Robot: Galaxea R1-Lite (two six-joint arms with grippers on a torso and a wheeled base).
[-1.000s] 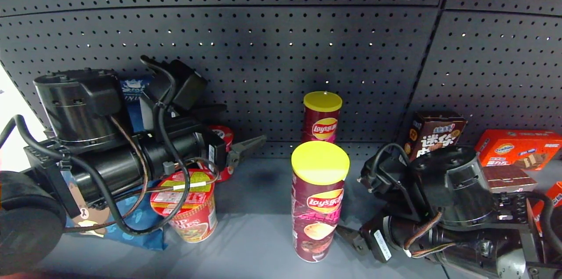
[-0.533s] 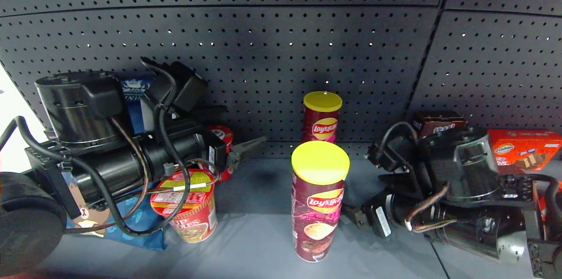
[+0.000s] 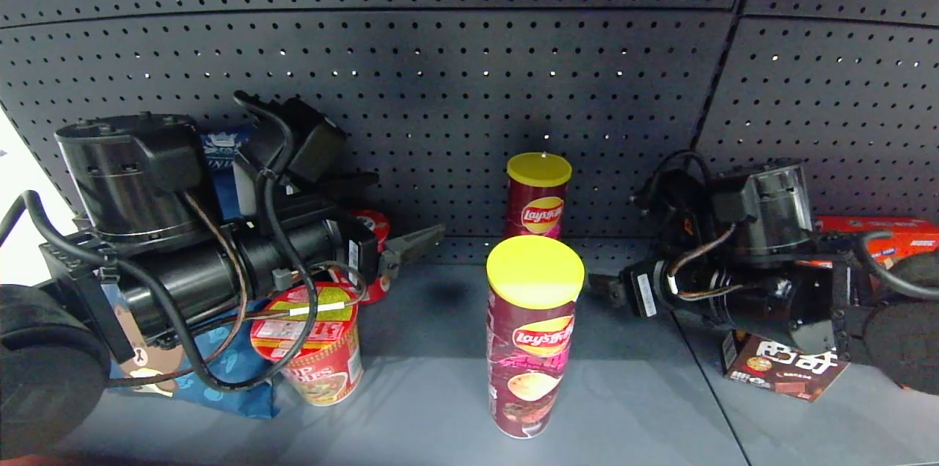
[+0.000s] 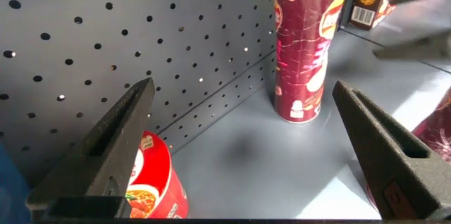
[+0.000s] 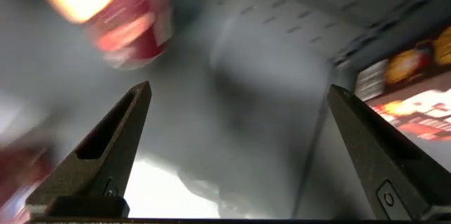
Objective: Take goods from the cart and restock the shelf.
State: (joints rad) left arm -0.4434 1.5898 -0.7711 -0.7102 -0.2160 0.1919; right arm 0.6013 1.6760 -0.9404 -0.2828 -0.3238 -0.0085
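Lifting and drawing the right hand (image 5: 238,90), spread and empty, back from the tall maroon yellow-lidded chip can (image 3: 534,337), standing upright midway along the shelf (image 3: 440,392) front edge; holding the left hand (image 4: 243,86) spread too; suggesting placement done.

On the grey shelf (image 3: 433,407) before us, a tall maroon chip can (image 3: 532,348) with a yellow lid stands upright at centre. At its twelve o'clock a second can (image 3: 538,205), matching it, stands against the shelf's perforated back. At nine o'clock we see a red noodle cup (image 3: 323,363), upright, its lid on. At three o'clock a brown chocolate box (image 3: 783,374) lies flat, well apart from both cans.
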